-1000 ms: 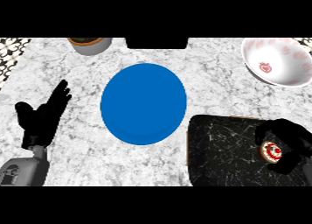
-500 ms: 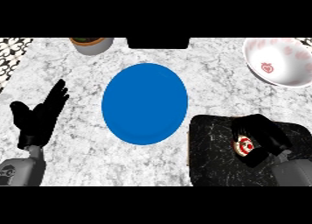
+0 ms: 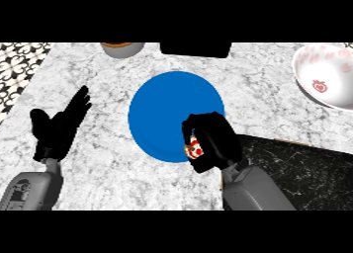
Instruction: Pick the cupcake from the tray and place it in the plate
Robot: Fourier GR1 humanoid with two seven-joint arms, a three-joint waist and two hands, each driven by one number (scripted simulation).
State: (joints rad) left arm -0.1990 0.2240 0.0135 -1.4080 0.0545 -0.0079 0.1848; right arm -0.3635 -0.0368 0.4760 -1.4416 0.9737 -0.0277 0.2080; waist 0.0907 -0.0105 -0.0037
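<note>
A plain blue round plate (image 3: pixel 171 111) lies on the grey-veined white marble worktop (image 3: pixel 106 173). The dark black marbled tray (image 3: pixel 310 173) has pale veins. The white bowl (image 3: pixel 332 79) carries red strawberry marks.

This is a kitchen: the things stand on a white-and-grey marbled stone worktop (image 3: pixel 281 84), the kind of counter found in a home kitchen, with a strip of black-and-white patterned tiling (image 3: pixel 11 69) along its left side. On it lies tableware for serving food: a round blue plate (image 3: pixel 168 106) in the middle, a white bowl with red strawberry prints (image 3: pixel 329 76) at the right, and a dark marbled rectangular tray (image 3: pixel 310 173) at the lower right; a grey pot with an orange-brown rim stands at the far edge.
</note>
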